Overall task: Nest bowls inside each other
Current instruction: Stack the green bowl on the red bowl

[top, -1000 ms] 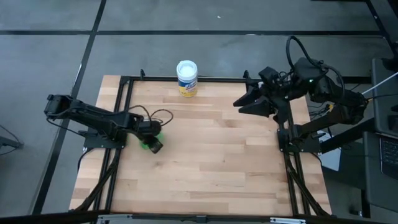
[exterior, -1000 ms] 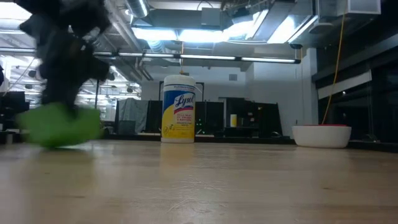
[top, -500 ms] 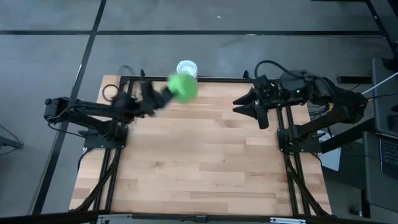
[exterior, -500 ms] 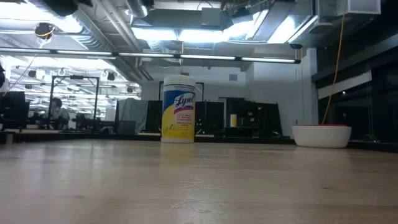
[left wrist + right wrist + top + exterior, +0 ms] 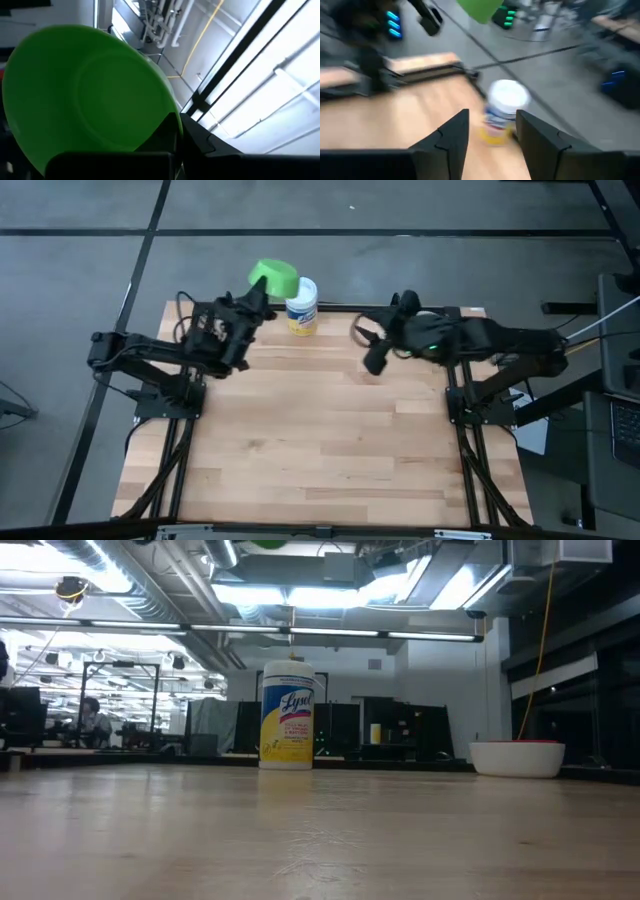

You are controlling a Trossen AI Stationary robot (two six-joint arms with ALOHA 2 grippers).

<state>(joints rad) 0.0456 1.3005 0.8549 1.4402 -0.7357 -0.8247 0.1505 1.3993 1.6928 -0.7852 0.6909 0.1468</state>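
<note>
A green bowl (image 5: 272, 277) is held high over the table's far edge, just left of the white canister; my left gripper (image 5: 257, 293) is shut on it. It fills the left wrist view (image 5: 90, 95), tipped on its side. In the low view a white bowl (image 5: 517, 759) stands on its base on the table at the right, with a red edge (image 5: 530, 742) showing above its rim. My right gripper (image 5: 372, 352) hangs open above the table's far right part, pointing toward the canister, with nothing between its fingers (image 5: 451, 140). My left gripper holds the green bowl by its rim (image 5: 167, 117), pinched between its two fingers. The fingers slant upward from below. The bowl is lifted clear of the table, tipped on its side above the fingers.
A white canister with a yellow label (image 5: 301, 304) stands upright at the far edge, between the two grippers and close under the green bowl. Black frame rails (image 5: 196, 370) run along the table's left, right and far edges. Bare wooden tabletop (image 5: 320, 440) stretches toward the near edge.
My left gripper has carried the green bowl from the table's left part up and toward the far edge, tipping from pointing down to slanting up; the bowl is now lifted high beside the canister. My right gripper has turned and moved toward the canister.
</note>
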